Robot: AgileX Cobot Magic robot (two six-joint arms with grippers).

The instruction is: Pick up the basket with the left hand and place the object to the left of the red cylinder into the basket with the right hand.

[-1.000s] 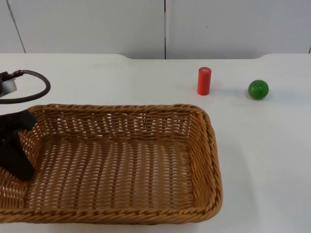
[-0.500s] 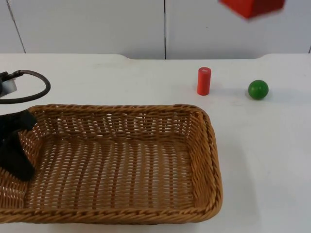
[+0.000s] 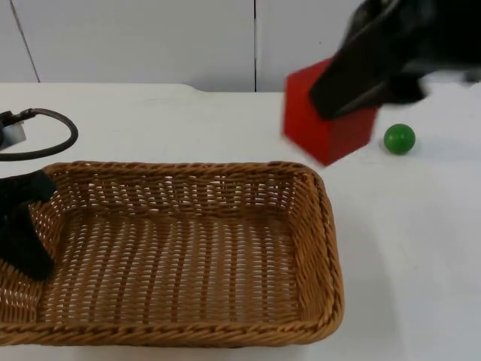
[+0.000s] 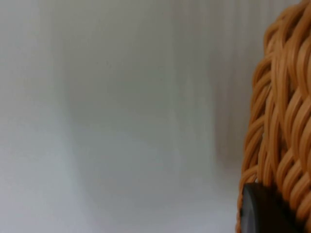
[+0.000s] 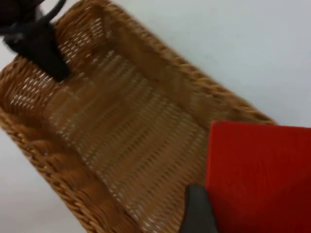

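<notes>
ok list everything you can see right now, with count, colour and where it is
woven wicker basket: one, tan-brown, front left of the table, left rim gripped
red block: one, red, held above the table past the basket's far right corner
green ball: one, green, far right on the table
white table top: one, white, under everything
grey partition wall: one, grey, behind the table
left gripper: one, black, shut on the basket's left rim
right gripper: one, black, shut on the red block

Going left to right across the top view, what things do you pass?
Left gripper on the basket's left rim → wicker basket → red block held by the right gripper → green ball.
</notes>
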